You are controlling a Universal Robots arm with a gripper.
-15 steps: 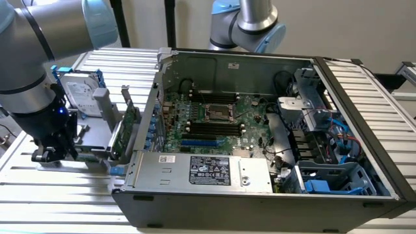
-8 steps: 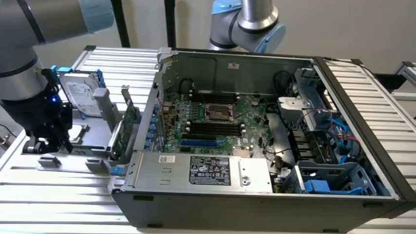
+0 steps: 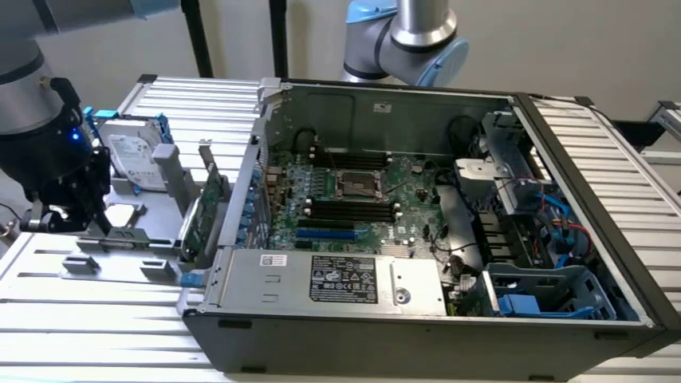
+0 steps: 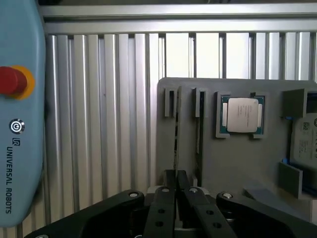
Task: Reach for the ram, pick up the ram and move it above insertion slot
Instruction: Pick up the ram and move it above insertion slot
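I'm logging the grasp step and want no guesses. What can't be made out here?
- Grip on the ram: in the wrist view the gripper covers the contact spot. In the exterior view it blends into the dark arm.
- Ram's chips: in the wrist view it hangs edge-on from the gripper.
- Memory slots: in the exterior view, too small to make out their contacts.
- Hard drive: in the wrist view, cut off by the picture's edge.

Edge-up ram [image 4: 176,144] in gripper; black insertion slot [image 3: 352,209]
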